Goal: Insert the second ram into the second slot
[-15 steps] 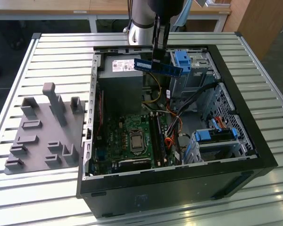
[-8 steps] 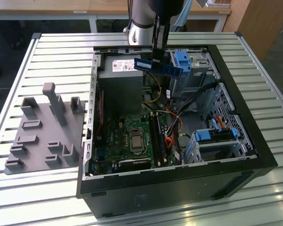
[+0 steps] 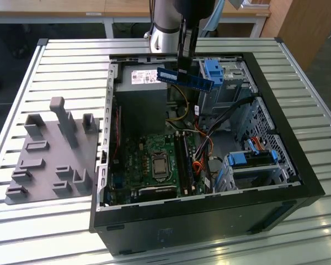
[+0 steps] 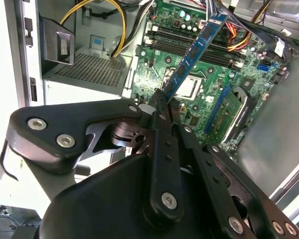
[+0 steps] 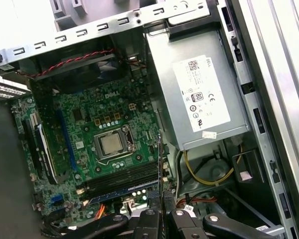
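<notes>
We see a slatted counter (image 3: 71, 61) carrying an open computer case (image 3: 209, 221), laid on its side beneath the end effector (image 3: 183, 69). Inside the case, the grey power supply (image 3: 140, 105) lies below the end effector, with the green motherboard (image 3: 154, 160) lower and farther off. The end effector hangs above the case, its 2 fingers clamped tight on the second ram (image 3: 198, 82). The stick is held in the air, well clear of the memory slots (image 5: 124, 175) underneath.
</notes>
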`<control>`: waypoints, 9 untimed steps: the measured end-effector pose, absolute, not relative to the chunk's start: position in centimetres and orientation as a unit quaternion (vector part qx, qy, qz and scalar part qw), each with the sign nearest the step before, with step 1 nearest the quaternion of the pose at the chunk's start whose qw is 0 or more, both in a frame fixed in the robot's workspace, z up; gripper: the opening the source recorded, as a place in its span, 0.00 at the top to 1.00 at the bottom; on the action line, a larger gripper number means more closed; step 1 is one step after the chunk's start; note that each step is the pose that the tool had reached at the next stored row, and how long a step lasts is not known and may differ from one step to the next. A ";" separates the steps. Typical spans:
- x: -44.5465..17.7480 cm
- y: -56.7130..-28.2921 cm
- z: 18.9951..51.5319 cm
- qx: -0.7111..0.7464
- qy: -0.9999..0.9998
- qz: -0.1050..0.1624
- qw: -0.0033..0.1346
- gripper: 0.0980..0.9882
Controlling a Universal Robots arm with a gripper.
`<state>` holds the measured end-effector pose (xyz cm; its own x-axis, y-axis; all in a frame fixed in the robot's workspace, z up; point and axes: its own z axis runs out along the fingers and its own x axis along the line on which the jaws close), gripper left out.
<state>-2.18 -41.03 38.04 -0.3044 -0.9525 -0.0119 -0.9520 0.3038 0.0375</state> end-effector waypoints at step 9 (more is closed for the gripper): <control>-2.2 -41.0 38.0 0.577 -0.816 -0.019 0.006 0.96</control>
